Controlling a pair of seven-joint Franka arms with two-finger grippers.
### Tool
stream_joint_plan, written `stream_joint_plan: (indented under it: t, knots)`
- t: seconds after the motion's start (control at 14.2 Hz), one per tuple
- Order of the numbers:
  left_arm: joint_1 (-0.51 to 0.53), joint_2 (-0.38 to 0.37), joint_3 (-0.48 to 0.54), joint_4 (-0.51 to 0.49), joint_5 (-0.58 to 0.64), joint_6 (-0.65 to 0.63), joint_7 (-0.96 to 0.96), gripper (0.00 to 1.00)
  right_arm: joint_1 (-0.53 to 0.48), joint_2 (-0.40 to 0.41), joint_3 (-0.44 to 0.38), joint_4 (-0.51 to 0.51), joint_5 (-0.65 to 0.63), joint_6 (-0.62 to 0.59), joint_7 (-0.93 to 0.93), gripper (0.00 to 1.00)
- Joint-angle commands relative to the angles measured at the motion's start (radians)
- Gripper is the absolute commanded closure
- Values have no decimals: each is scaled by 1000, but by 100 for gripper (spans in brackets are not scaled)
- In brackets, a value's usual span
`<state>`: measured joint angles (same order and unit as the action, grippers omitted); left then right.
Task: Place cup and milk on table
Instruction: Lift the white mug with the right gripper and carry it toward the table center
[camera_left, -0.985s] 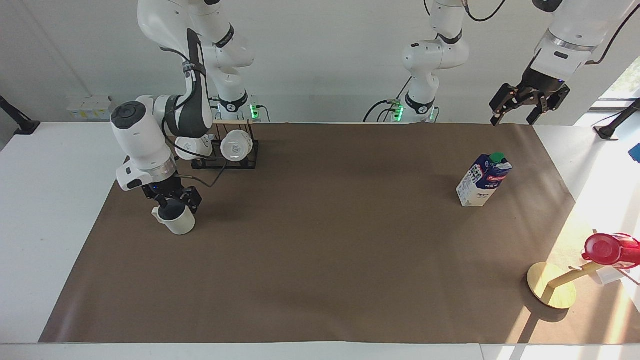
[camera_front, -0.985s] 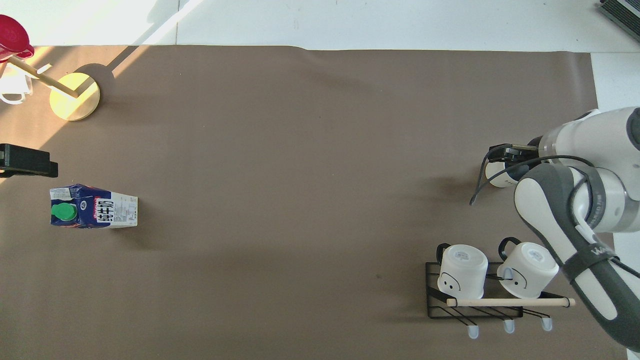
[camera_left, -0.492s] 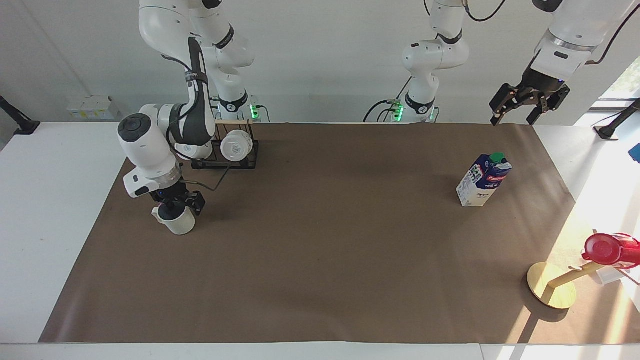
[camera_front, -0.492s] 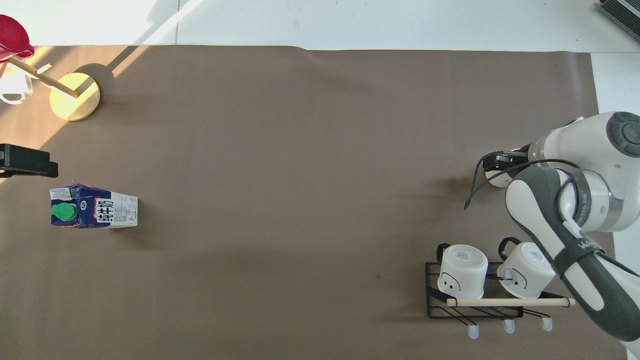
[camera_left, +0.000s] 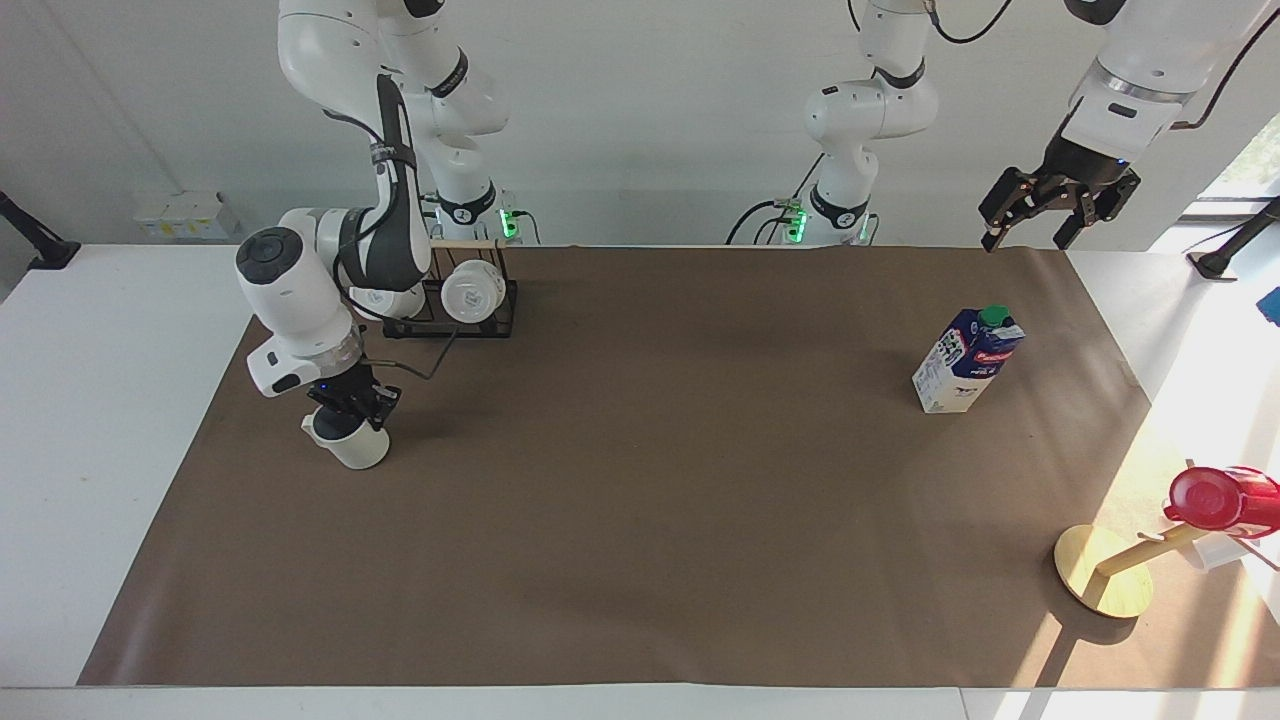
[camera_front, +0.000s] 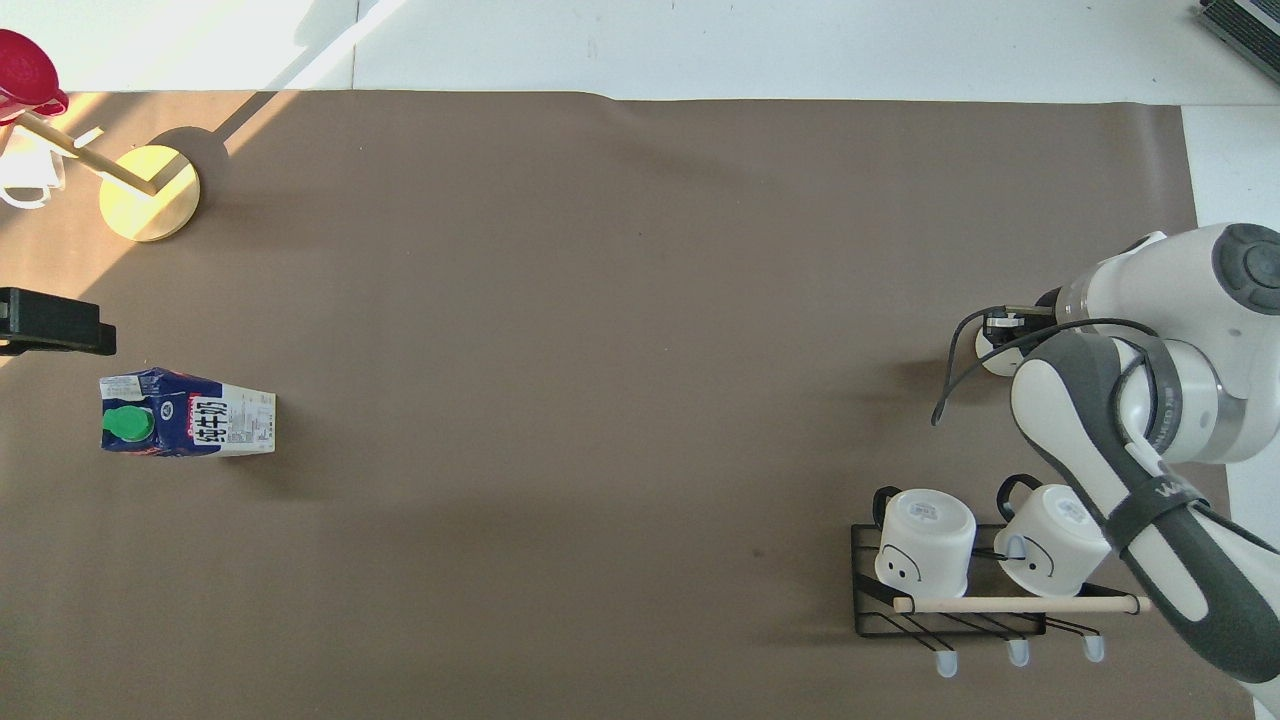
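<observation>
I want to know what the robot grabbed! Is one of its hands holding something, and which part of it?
Yes. The right hand is shut on the cup, pinching its rim while it stands on the table. The left hand holds nothing; it waits up in the air.

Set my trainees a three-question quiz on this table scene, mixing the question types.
1. True or false: the milk lies flat on its side on the table.
2. Which gripper is down at the cup? A left, B right, C neither.
3. How many white mugs hang on the black rack?

Key:
1. False; it stands upright.
2. B; the right gripper is at the cup's rim, while the left gripper waits open in the air, high over the table.
3. Two.
</observation>
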<state>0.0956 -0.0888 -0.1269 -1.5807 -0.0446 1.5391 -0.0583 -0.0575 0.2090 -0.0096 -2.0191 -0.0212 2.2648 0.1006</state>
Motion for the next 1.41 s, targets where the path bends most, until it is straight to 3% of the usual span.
stream_joint_plan:
  t: [0.0,0.21,0.35,0.7,1.13,1.34]
  knots:
    - [6,11,-5,25,17,-20,6,0,-5,-8,0,-3,10,-1,-21,100]
    - [7,11,-4,25,17,-22,6,0,4,-39,26,31,9,-36,-25,100]
    - [7,11,-4,27,17,-22,6,0,40,-39,63,112,12,-121,-21,100]
    - [7,11,-4,25,17,-25,6,0,258,3,77,273,15,-198,250,100]
    - [9,4,-2,13,19,-28,12,0,504,197,80,519,-5,-324,583,100]
    - [35,-57,-4,-85,19,-13,18,0,613,294,79,585,-10,-315,741,100]
